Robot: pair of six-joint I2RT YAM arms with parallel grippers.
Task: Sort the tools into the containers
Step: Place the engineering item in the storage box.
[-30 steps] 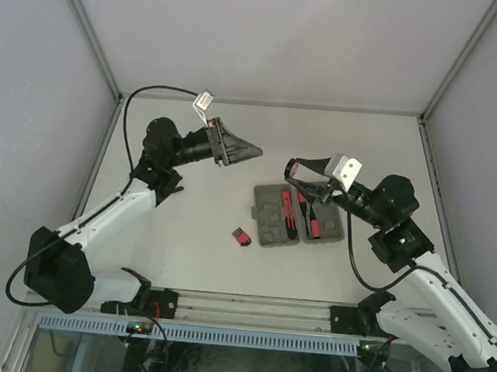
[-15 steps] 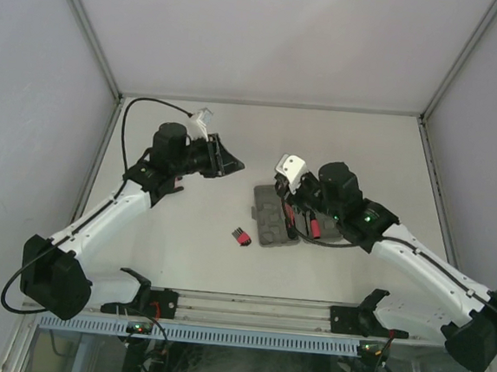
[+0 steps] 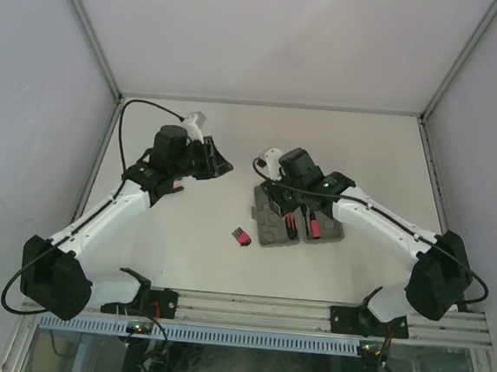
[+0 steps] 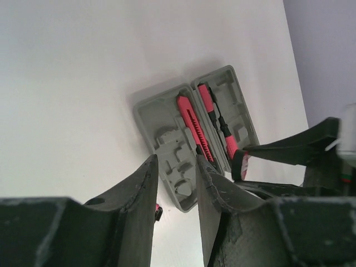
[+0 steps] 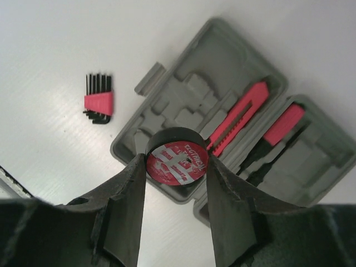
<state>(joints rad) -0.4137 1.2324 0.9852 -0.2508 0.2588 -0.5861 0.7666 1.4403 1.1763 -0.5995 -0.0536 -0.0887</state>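
Note:
The grey tool case (image 3: 268, 227) lies open at mid-table. Its left half (image 5: 222, 61) holds a long red-and-black tool (image 5: 239, 117). A red-handled screwdriver (image 5: 283, 125) lies in the right half. My right gripper (image 5: 177, 164) is shut on a small black ring (image 5: 177, 153), a tape roll with a red label, above the left half's far part. In the top view the right gripper (image 3: 275, 195) hangs over the case's left half. The red-black hex key set (image 3: 241, 236) lies on the table left of the case. My left gripper (image 3: 222, 164) stands open and empty, up and left of the case.
White walls with metal rails close off the table at the back and on both sides. From the left wrist view the case (image 4: 167, 139) and a corner of the hex key set (image 4: 158, 211) show beyond the fingers (image 4: 139, 206).
My right arm has swung left with the ring, from beside the case's right half to over its left half. The left gripper has drawn back a little to the left.

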